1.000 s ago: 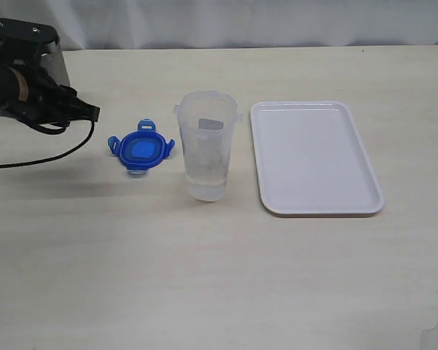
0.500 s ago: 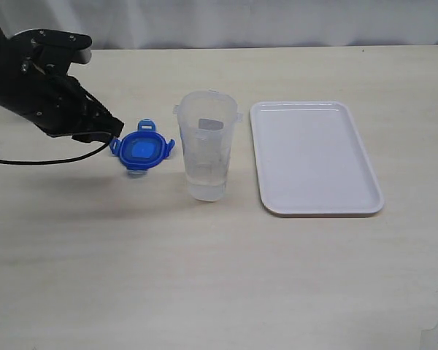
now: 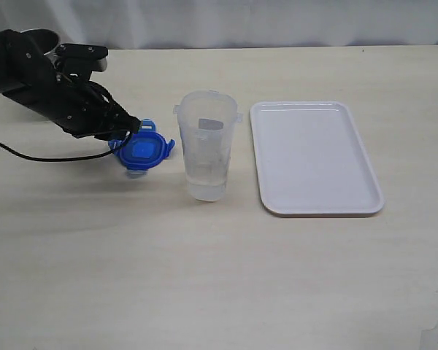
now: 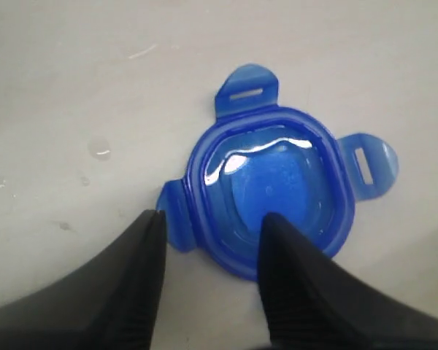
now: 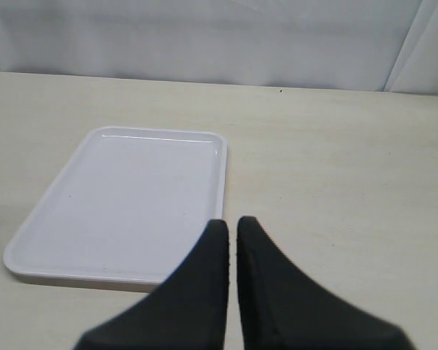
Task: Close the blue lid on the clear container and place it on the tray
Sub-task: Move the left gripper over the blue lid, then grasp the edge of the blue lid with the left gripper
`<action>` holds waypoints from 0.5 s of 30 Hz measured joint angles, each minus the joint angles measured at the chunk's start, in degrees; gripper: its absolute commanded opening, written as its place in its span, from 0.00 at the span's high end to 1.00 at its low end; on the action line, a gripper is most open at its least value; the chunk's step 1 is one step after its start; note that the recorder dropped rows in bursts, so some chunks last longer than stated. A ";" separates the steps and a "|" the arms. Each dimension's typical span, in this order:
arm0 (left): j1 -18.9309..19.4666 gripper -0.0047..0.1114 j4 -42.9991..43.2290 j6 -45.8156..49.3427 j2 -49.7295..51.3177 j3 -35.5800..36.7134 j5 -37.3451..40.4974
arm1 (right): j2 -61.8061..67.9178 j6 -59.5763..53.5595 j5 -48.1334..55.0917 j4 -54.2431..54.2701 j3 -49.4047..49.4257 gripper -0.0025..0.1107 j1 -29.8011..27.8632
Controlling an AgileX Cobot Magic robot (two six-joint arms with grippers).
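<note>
Nothing of the task looks finished yet. At the left of the exterior view the blue lid (image 3: 146,150) lies flat on the table (image 3: 219,277), apart from the clear container (image 3: 207,146), which stands upright and uncovered at the middle of the frame. The tray (image 3: 315,197) to the right holds nothing. What is left is everything: lifting the lid, snapping it onto the container, and carrying the container to the tray. The left gripper (image 3: 128,130) hangs low over the lid's left edge. In the left wrist view the left gripper (image 4: 213,223) has its jaws partly spread, one beside a snap tab and the other over the lid's (image 4: 277,182) recessed middle, so the rim sits between them unpinched, as far as I can judge. The right gripper (image 5: 232,232) has its jaws pressed together on nothing, well above the table.
</note>
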 measured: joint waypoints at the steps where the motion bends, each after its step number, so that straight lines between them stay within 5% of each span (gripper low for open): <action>1: 0.00 0.63 0.00 -0.37 0.00 0.00 -0.56 | 0.00 0.00 0.00 0.00 0.00 0.94 0.00; 15: 0.00 0.63 0.12 -1.48 3.22 -0.37 -2.72 | 0.00 0.00 0.00 0.00 0.00 0.94 0.00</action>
